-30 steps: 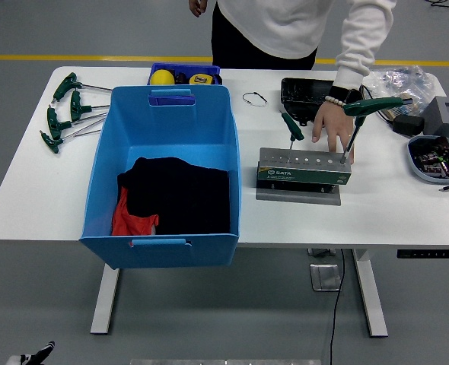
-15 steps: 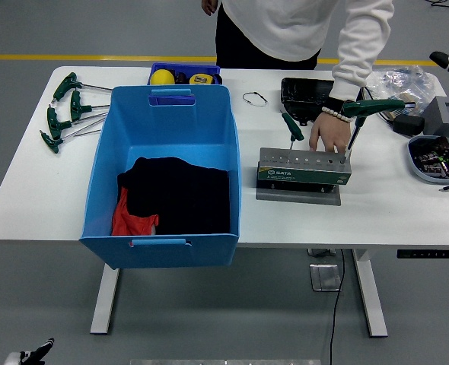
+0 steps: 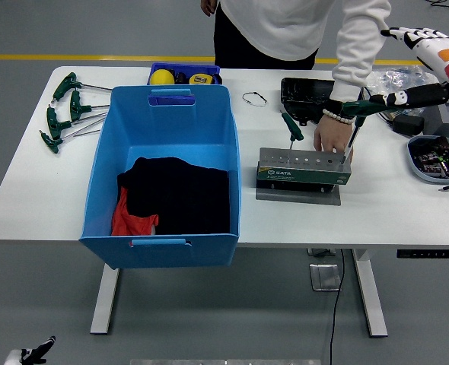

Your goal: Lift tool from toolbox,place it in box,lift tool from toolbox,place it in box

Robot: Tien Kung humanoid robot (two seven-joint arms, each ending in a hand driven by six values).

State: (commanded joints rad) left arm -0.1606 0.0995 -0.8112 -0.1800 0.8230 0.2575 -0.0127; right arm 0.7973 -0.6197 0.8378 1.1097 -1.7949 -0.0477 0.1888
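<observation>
Right hand — open, cut off at edge.

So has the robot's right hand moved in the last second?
Yes. The right hand has entered from the upper right corner, reaching left toward the T-handle tool standing in the tool holder.

We saw a smooth blue plastic bin holding matt black cloth, a dull grey metal rack, and green-handled tools with steel shafts.

Blue box; green-handled tools; white table.
</observation>
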